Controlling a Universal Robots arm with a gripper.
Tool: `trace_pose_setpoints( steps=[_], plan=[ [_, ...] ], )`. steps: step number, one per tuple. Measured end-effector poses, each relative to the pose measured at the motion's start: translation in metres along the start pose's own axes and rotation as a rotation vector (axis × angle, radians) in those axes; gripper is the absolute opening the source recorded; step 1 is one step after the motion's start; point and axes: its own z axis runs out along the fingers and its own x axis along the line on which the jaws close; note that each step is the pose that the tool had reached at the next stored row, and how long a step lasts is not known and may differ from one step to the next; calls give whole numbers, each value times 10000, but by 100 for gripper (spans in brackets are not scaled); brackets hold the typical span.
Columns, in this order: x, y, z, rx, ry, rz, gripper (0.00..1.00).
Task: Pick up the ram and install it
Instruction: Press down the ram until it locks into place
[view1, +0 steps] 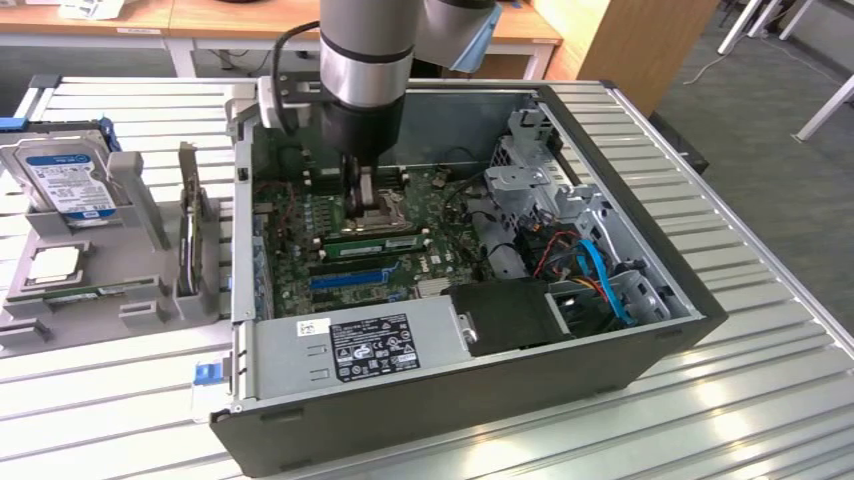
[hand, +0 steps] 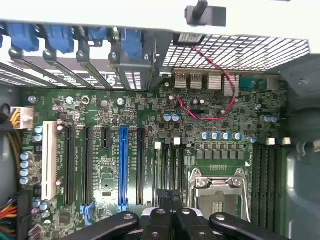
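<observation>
Ribbed metal tabletop (view1: 747, 330) carries my open PC case (view1: 641, 345). I see my gripper (view1: 360, 195) down over the motherboard (hand: 100, 107), fingers (hand: 170, 200) clenched; a green ram (view1: 378, 243) sits just beside it.

And there's the ram (view1: 374, 243), a long, narrow green stick with a white sticker on its face, standing on its long edge down on the motherboard (view1: 350, 268) inside the open computer case (view1: 627, 250). It runs across the exterior view from left to right and sits level. A second ram stick (view1: 96, 292), green and partly hidden, lies low in the grey holder (view1: 80, 300) at the exterior view's left.
</observation>
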Motion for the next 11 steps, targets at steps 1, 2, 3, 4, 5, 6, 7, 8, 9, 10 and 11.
trace_pose_setpoints(
  steps=[1, 2, 3, 4, 5, 6, 7, 8, 9, 10, 11],
  plan=[
    [-2, 0, -26, 0, 1, -1, 10],
    [-5, 0, -53, 0, 2, 0, 10],
    [-7, 1, -80, 0, 2, 0, 10],
    [-9, 1, -108, 0, 4, 0, 10],
    [-11, 1, -135, 0, 5, 0, 10],
    [-13, 2, -160, 0, 5, 0, 10],
    [-15, 2, -185, 0, 5, 0, 10],
    [-17, 2, -209, 0, 4, 0, 10],
    [-20, 2, -234, 0, 6, 0, 10],
    [-22, 3, -258, 0, 5, 0, 10],
    [-24, 3, -284, 0, 6, 0, 10]
  ],
)
